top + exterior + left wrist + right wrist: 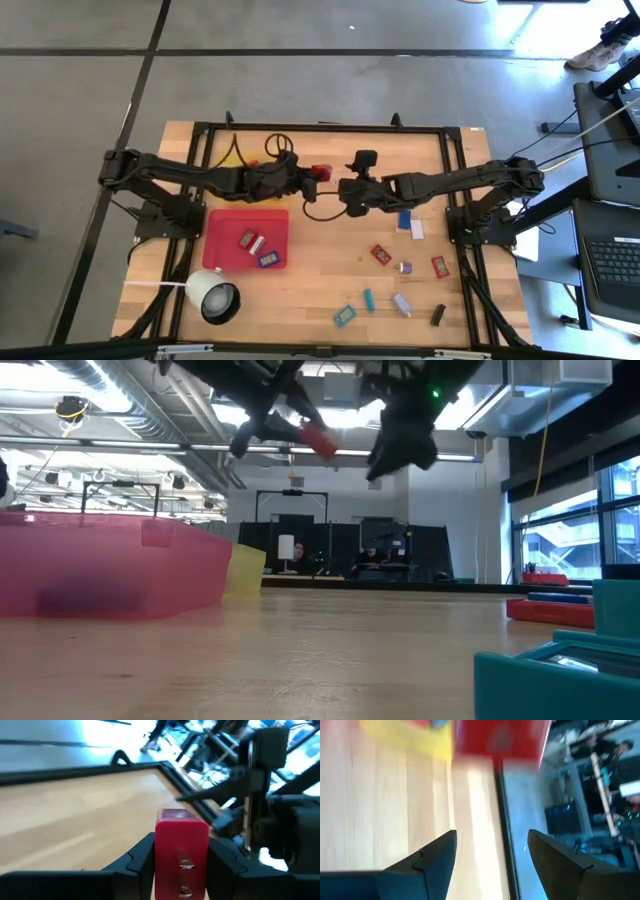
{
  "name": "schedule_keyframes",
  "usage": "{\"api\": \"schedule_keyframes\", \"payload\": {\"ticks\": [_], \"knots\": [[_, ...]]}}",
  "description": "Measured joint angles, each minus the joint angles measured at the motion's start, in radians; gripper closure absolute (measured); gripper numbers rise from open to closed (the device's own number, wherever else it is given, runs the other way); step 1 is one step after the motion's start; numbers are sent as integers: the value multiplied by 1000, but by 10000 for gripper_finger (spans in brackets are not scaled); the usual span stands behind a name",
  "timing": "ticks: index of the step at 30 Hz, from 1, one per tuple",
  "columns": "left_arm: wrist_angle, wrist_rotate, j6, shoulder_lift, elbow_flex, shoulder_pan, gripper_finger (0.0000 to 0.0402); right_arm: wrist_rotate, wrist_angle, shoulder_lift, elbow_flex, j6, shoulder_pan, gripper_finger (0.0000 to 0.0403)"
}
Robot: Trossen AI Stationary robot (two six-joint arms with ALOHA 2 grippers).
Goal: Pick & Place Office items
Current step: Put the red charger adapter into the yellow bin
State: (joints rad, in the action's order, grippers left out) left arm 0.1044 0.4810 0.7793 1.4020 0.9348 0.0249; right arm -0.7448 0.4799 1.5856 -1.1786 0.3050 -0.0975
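Fingers of left gripper clamp a red block, held in the air above the tabletop beyond the red tray. Right gripper faces it, fingers apart, holding nothing.

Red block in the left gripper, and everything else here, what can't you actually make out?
- Red block: lower end cut off by the left wrist view's edge.
- Yellow tray: mostly hidden behind the red tray, low view.
- Small pieces in the red tray: too small to identify, high view.

Overhead, table-level, two wrist cameras; shared table
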Motion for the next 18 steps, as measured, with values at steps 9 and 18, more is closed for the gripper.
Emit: {"api": "schedule_keyframes", "payload": {"ticks": [9, 18], "knots": [[-441, 80, 50, -126, 1, 102, 276, 9, 201, -3, 0, -183, 27, 156], [-812, 38, 177, -97, -1, 189, 273, 140, 208, -3, 0, -226, 26, 156]]}}
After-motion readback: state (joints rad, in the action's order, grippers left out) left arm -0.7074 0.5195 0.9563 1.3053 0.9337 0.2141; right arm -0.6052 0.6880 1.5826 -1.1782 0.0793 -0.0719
